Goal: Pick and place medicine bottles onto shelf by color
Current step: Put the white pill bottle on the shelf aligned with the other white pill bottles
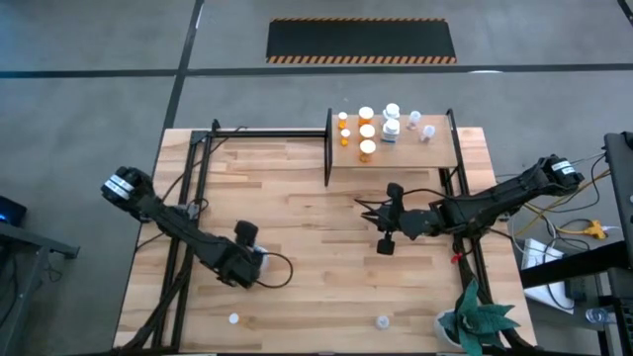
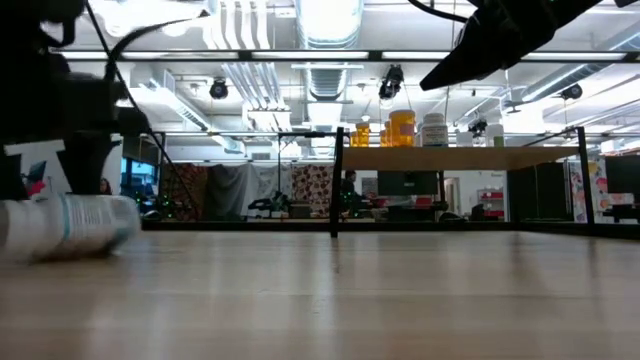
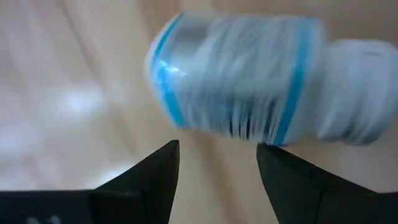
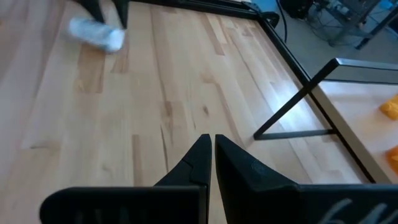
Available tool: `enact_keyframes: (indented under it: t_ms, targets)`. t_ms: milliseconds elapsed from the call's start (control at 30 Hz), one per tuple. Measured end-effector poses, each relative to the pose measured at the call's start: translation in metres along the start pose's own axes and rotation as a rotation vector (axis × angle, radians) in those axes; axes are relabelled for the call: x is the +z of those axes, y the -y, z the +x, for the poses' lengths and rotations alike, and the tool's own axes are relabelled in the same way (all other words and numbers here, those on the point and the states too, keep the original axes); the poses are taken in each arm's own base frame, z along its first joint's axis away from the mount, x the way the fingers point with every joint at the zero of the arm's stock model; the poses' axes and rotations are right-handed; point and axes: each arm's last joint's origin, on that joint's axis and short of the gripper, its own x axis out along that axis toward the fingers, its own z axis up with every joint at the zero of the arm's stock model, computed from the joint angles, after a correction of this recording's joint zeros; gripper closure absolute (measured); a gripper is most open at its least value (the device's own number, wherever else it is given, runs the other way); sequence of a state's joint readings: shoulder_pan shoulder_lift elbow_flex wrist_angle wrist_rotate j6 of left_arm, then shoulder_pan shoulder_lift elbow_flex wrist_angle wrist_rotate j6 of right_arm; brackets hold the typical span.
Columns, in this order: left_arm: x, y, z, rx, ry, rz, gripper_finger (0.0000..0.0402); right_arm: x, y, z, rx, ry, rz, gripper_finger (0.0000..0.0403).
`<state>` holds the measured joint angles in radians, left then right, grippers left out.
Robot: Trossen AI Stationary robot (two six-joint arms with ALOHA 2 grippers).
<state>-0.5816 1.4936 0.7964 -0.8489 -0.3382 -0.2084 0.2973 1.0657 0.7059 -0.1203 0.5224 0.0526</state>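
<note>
A white bottle (image 3: 249, 87) with blue bands lies on its side on the tabletop (image 1: 297, 218), just ahead of the left gripper (image 3: 217, 155), whose jaws are spread and empty on either side of it. This looks like the pick step: the jaws need to drop around the body and close before any lift. The shelf (image 1: 435, 158) at the far right edge already carries orange bottles (image 1: 366, 131) grouped beside white ones (image 1: 393, 127). Two small white discs lie near the front edge. The right gripper (image 4: 209, 155) hovers near the shelf, jaws closed on nothing.
</note>
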Motion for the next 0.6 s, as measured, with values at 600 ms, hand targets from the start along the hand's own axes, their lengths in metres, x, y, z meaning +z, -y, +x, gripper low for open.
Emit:
enact_keyframes:
  t_ms: [600]
  targets:
    - [0.011, 0.011, -0.02, -0.103, 0.427, -0.434, 0.0292, 0.003, -0.026, 0.025, 0.24, 0.036, 0.06, 0.036]
